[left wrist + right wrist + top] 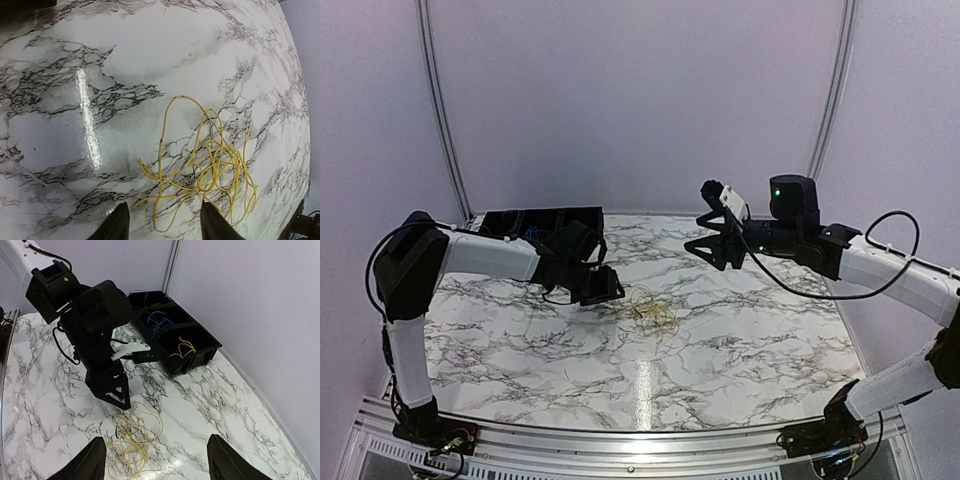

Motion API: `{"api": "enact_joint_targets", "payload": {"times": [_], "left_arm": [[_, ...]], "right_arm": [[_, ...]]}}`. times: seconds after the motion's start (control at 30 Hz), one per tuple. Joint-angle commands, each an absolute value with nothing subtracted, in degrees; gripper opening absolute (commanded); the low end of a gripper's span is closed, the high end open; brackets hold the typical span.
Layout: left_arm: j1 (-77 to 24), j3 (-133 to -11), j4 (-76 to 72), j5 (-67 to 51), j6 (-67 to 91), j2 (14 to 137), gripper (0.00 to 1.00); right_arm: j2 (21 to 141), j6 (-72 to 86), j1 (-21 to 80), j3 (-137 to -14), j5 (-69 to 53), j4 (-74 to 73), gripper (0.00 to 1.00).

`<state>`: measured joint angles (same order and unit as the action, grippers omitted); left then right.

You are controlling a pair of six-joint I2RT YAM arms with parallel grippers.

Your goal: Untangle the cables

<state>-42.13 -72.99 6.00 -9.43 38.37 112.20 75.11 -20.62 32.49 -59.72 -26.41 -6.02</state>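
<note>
Yellow cables (200, 180) lie in one loose knot mid-desk (770, 340), loops crossing. I hold left gripper (164, 215) low at knot's left edge, jaws parted astride a few strands, nothing clamped; I judge it is set there to pinch one loop free. Right gripper (156, 452) hangs high, well apart, spread and empty, likely for overview. Black tray (215, 345) at far left keeps blue cable (157, 322) and yellow strand (185, 347) in separate compartments, probably sorting target.
</note>
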Motion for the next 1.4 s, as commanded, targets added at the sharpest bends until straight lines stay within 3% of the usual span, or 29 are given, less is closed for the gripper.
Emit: {"api": "enact_joint_targets", "payload": {"times": [0.0, 0.2, 0.3, 0.63, 0.93, 1.1, 1.37], "left_arm": [[-41.8, -78.2, 7.7, -13.4, 40.2, 116.5, 0.43], [-41.7, -81.9, 9.9, -15.0, 39.3, 118.0, 0.08], [-41.7, -81.3, 10.6, -16.0, 38.4, 115.0, 0.00], [-42.7, -83.4, 7.6, -26.0, 24.1, 100.7, 0.00], [-42.6, -89.8, 7.6, -27.9, 23.1, 98.3, 0.00], [-42.8, -92.4, 7.4, -24.9, 23.6, 96.7, 0.00], [-42.8, -98.2, 7.2, -23.1, 24.7, 94.9, 0.00]], "right_arm": [[72.2, -23.4, 31.6, -57.2, -24.5, -5.8, 0.70], [71.3, -24.4, 31.3, -54.3, -25.3, -4.3, 0.71], [72.9, -24.2, 31.3, -53.0, -27.7, -2.9, 0.71], [82.3, -16.9, 31.3, -60.9, -32.2, 2.9, 0.71], [86.4, -6.6, 31.2, -70.4, -30.0, 6.1, 0.78], [87.7, 0.5, 31.3, -69.0, -27.8, 8.3, 0.80], [89.3, 8.2, 31.3, -61.7, -35.9, 16.2, 0.80]]}}
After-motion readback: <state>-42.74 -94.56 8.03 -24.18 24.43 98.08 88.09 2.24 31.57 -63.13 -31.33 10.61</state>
